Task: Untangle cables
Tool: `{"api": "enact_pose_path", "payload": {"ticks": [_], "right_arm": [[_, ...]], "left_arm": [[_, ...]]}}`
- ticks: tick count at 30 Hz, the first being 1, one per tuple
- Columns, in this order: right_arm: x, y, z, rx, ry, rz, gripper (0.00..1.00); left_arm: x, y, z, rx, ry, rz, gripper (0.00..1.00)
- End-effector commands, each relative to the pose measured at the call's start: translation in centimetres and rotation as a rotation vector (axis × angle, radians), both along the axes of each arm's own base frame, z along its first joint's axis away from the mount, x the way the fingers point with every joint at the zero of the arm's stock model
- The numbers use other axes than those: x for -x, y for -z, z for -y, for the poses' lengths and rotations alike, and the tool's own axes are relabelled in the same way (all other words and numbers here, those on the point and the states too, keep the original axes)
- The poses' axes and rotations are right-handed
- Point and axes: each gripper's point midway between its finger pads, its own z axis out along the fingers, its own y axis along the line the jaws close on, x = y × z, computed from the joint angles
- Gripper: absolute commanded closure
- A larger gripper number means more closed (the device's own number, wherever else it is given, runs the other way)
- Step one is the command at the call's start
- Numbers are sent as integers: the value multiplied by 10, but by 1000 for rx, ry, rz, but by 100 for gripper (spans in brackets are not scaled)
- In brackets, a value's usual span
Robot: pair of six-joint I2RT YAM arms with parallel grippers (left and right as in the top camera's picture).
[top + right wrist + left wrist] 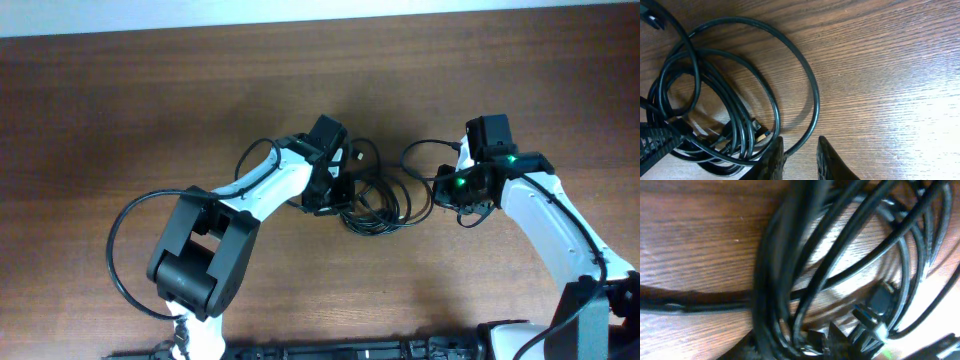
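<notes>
Left gripper (333, 188) down in black cable tangle (385, 205) on desk (140, 100); jaws hidden, cannot tell. Right gripper (799, 141): jaws narrowly apart, a loop at the tips.

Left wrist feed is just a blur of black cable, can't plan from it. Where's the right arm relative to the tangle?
Observer: Overhead shows the cable tangle lying between the two arms, with the right arm's jaws at its right edge.
Operator: Holding anything?
Observer: No. The right wrist view shows the jaws apart over the wooden table. The outermost loop shows in the gap between the fingertips and runs on behind the left one.
Operator: Any free end on that side?
Observer: One plug with what looks like a gold-coloured tip lies inside the coils, close to those jaws.
</notes>
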Motion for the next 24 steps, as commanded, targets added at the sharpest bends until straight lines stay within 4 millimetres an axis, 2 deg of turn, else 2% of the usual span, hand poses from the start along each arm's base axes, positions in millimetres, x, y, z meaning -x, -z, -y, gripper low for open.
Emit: {"api": "enact_pose_path", "payload": {"ticks": [1,3,5,7,11,14,17,19,22,24], "right_arm": [[-5,-8,0,2,-10,25,81],[-3,-7,-1,0,-16,19,81],[-2,-10,-11,-45,-106,39,80],[-2,-14,-21,-93,-156,56,78],[-3,-16,-27,-124,-177,68,77],[-7,-17,-27,-123,-178,85,78],[-11,-15,-23,-96,-172,94,77],[-10,-9,-17,-63,-163,77,96],[-6,6,-12,-39,-145,18,96],[-6,9,-11,-35,-143,8,96]], "left_arm": [[-8,-8,0,-6,-9,57,100],[-15,-19,8,30,-3,73,100],[-24,-45,27,149,106,130,100],[-29,-65,42,234,145,150,100],[-21,-99,71,454,228,134,100],[-18,-117,85,577,269,135,100],[-18,-122,88,609,281,144,100],[-21,-124,85,618,273,142,100],[-39,-123,67,612,222,153,100],[-46,-122,56,606,206,162,100]]}}
